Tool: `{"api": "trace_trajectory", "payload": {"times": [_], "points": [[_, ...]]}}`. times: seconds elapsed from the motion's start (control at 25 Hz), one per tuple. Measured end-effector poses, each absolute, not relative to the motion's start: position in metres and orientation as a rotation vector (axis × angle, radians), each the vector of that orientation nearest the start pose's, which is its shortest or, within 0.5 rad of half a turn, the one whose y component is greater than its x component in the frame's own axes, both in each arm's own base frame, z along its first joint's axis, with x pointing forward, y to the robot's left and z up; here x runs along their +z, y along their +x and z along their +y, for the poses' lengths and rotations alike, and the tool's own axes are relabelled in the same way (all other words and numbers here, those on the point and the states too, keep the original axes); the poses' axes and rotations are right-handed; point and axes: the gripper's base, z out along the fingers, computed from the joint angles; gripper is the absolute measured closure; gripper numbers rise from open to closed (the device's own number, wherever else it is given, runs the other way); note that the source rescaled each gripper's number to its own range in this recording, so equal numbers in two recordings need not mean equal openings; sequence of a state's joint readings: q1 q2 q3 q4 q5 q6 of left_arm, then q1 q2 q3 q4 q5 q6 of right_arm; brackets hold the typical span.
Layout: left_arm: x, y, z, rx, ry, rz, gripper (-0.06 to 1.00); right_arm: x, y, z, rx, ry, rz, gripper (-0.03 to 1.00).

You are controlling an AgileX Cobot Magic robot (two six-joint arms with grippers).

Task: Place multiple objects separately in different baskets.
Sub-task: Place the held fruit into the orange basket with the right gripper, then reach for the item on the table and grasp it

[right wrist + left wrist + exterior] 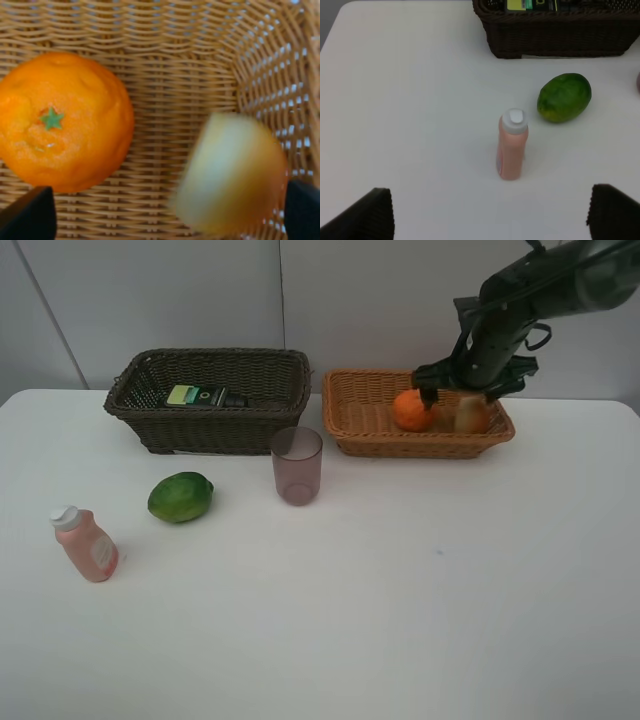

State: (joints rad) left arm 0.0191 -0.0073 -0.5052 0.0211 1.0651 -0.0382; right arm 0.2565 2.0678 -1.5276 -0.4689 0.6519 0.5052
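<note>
My right gripper (460,390) hangs open over the light tan basket (420,445), its fingers spread wide. Beneath it lie the orange tangerine (412,411) and a yellowish apple-like fruit (472,415). In the right wrist view the tangerine (65,122) rests on the weave (175,30), and the apple-like fruit (235,180) is blurred between the fingers of the gripper (165,210), free of them. The dark bottle with green label (200,396) lies in the dark brown basket (210,430). My left gripper (490,212) is open well back from the pink white-capped bottle (512,145) and the green fruit (564,97).
On the white table stand the pink bottle (86,545) at front left, the green fruit (180,497) beside it, and the translucent mauve cup (297,465) just in front of the gap between the baskets. The dark basket's wall (560,37) lies beyond the green fruit.
</note>
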Motion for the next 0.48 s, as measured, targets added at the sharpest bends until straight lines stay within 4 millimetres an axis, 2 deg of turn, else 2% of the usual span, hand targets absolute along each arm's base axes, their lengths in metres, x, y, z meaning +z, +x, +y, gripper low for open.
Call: {"api": "trace_trajectory", "payload": {"times": [0.2,0.36,0.48], "points": [[0.278,-0.007,0.002,0.013,-0.059,2.035,-0.06,0.212,0.418,0.101,-0.214,-0.069,2.595,0.0],[0.278,-0.007,0.002,0.013,-0.059,2.035,-0.06,0.228,0.384,0.106,-0.121,-0.046,2.615,0.0],[0.278,-0.007,0.002,0.013,-0.059,2.035,-0.06,0.236,0.355,0.095,-0.095,-0.025,2.618,0.0]]}}
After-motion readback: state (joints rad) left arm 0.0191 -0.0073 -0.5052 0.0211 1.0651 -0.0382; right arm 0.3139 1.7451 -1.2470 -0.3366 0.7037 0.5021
